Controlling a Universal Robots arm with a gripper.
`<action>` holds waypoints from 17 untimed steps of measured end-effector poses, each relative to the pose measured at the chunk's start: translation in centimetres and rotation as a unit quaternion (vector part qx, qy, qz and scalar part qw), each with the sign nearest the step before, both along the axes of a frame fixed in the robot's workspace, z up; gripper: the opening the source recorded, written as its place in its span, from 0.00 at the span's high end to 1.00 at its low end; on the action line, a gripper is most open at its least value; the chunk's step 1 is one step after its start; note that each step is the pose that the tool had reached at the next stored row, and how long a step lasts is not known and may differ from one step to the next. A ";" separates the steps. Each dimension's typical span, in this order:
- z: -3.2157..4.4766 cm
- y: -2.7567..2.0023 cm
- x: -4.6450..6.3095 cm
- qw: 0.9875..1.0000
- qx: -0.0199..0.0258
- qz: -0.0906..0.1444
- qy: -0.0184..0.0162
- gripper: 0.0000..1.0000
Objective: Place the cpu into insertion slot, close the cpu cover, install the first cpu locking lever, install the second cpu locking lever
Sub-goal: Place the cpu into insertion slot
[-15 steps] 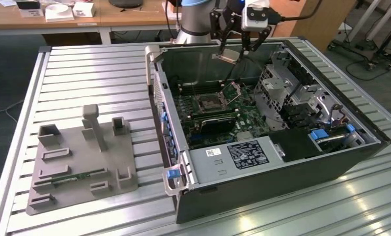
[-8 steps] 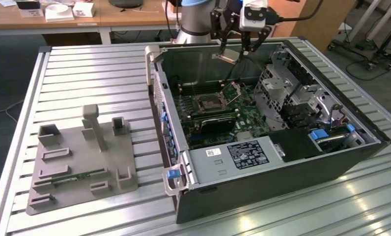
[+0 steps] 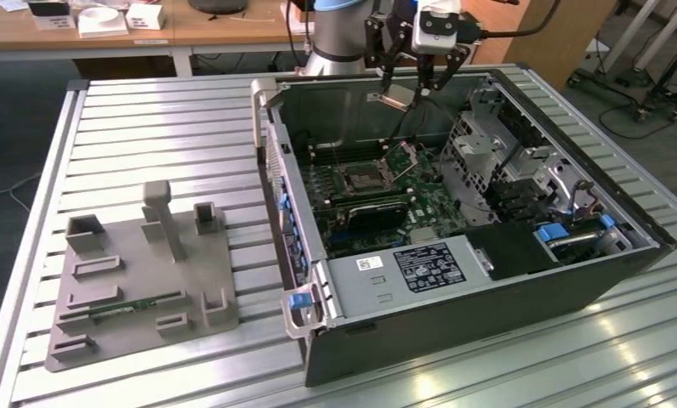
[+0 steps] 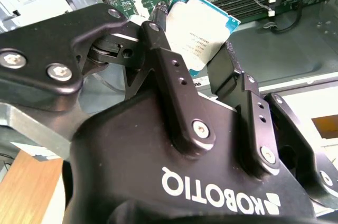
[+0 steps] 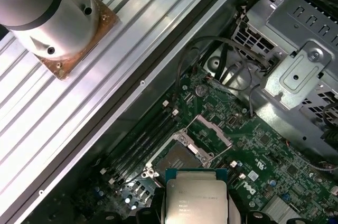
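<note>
Silvery chip (image 4: 203,28) sits pinched in the gripper (image 4: 194,49), high over the socket (image 5: 177,161); seemingly tilted, it could land crooked.

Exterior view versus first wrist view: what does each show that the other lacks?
Exterior view: the whole computer case, a grey fixture tray at the exterior view's left, and the tool holding the cpu above the case. First wrist view: the brownish mounting plate under the arm's base. Both: the cpu, the empty insertion slot and the raised cpu cover.
</note>
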State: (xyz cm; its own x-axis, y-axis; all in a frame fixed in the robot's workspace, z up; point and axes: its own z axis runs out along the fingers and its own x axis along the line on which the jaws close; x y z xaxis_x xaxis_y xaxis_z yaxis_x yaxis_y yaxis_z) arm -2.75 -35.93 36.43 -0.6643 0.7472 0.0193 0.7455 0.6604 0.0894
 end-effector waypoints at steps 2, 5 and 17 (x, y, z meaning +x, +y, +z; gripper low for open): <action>0.00 0.00 0.0 1.000 0.000 0.000 0.000 0.46; 0.00 0.00 0.0 1.000 0.000 0.000 0.000 0.46; -0.04 0.00 0.0 0.999 0.000 -0.053 0.000 0.46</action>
